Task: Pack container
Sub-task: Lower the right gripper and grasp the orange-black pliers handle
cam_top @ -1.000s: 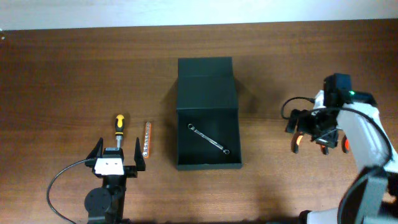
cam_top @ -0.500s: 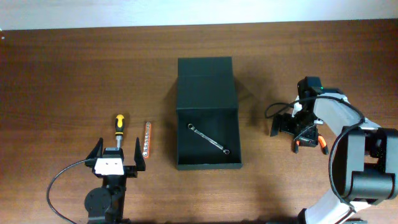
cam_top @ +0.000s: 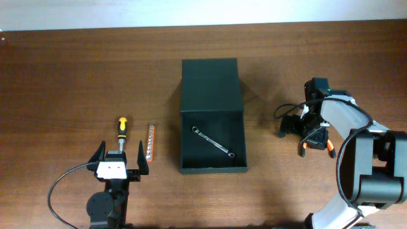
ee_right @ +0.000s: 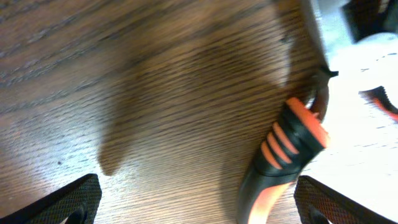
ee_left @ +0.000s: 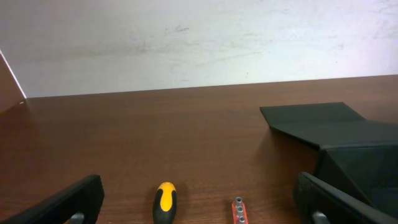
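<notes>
The container [cam_top: 213, 121], a dark green-black square box, stands open at the table's middle with its flap lid [cam_top: 210, 76] folded back. A silver wrench [cam_top: 213, 141] lies inside. My left gripper [cam_top: 121, 162] is open and empty, just short of a yellow-black screwdriver [cam_top: 121, 129] and a red bit holder [cam_top: 149, 141]. The left wrist view shows the gripper [ee_left: 202, 208], the screwdriver [ee_left: 165, 202], the bit holder [ee_left: 239, 210] and the container [ee_left: 354, 146]. My right gripper [cam_top: 304, 132] is open low over orange-black pliers [cam_top: 315, 145]. In the right wrist view, a pliers handle [ee_right: 286, 155] lies between the spread fingers [ee_right: 199, 205].
The brown wooden table [cam_top: 76, 76] runs back to a white wall [ee_left: 199, 37]. A black cable [cam_top: 63, 181] loops beside the left arm's base. The right arm [cam_top: 356, 146] bends in from the lower right, with its white link [ee_right: 367, 112] just above the pliers.
The right arm has swung round and its gripper has moved left, down over the pliers; over the last half second it barely shifted. The left arm has not moved.
</notes>
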Tool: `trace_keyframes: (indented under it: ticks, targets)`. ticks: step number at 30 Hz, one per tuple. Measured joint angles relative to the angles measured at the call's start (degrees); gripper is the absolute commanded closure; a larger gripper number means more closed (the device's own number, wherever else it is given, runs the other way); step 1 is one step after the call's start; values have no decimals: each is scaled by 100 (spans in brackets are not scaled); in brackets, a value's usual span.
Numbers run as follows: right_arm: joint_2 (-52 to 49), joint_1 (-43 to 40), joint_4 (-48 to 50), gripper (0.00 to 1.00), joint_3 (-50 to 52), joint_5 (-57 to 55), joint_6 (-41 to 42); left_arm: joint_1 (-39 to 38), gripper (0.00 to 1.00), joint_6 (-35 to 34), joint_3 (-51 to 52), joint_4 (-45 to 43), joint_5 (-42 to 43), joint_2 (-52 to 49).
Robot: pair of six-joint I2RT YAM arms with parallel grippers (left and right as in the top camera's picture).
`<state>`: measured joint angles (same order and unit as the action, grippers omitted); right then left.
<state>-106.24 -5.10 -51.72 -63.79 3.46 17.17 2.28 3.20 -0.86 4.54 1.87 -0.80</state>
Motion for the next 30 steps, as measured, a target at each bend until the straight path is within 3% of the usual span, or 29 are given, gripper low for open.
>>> trace_keyframes:
  ticks: [30]
  targets:
    - [0, 0, 192, 1, 26, -177, 229, 0, 1, 0, 0, 0, 0, 0]
